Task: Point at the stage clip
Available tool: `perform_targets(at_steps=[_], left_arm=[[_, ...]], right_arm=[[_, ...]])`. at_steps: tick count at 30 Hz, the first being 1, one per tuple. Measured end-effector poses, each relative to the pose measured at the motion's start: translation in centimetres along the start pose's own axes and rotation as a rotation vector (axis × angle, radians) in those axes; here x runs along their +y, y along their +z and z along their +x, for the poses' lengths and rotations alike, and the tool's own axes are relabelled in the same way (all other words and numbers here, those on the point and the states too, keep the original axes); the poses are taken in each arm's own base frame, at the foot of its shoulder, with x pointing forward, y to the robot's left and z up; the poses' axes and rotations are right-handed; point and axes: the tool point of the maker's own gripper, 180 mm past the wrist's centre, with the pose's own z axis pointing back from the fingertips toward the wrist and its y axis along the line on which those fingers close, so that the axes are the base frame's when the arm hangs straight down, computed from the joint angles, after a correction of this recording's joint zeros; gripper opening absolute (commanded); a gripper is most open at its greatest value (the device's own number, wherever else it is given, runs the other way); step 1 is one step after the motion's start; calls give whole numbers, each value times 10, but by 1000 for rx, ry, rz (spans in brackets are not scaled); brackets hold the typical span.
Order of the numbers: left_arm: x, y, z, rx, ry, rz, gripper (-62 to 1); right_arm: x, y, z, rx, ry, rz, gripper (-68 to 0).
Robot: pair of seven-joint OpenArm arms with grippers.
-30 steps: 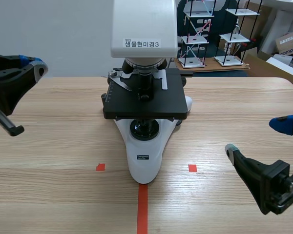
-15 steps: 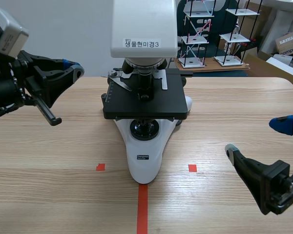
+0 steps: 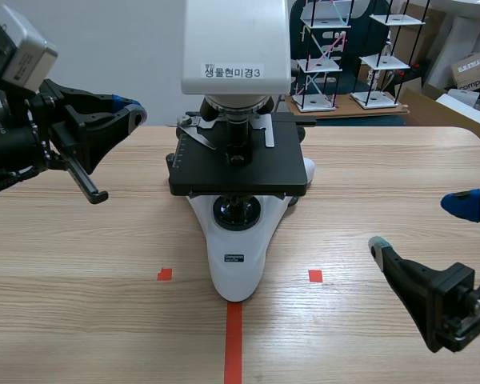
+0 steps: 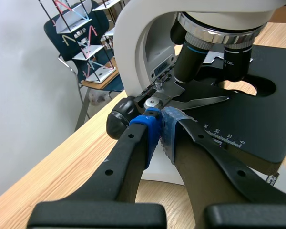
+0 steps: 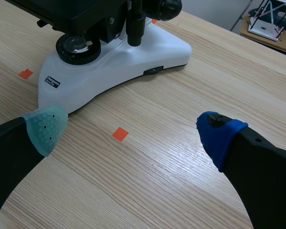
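Left jaws, pressed together, hover just beside the stage clip [image 4: 196,101] on the microscope [image 4: 133,38] (touching or not, unclear). Ease the tip nearer, clear of the objectives [image 4: 193,55]. Right jaws are spread.

L black two-finger gripper [image 4: 161,130] raised at far left, tips pressed together, aimed right. R black two-finger gripper [image 5: 132,132] low, near right, fingers wide apart.

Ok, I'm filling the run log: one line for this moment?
left gripper shut, aimed at stage clip, short of it | right gripper open, low over table
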Motion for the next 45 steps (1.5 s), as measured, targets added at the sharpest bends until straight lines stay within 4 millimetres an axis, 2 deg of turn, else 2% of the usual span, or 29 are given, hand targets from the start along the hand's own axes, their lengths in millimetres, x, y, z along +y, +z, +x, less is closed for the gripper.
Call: perform_targets(at_steps=[45], left_arm=[[-4, 0, -1, 5, 6, -20, -596]], right_arm=[[0, 0, 0, 0, 0, 0, -80]])
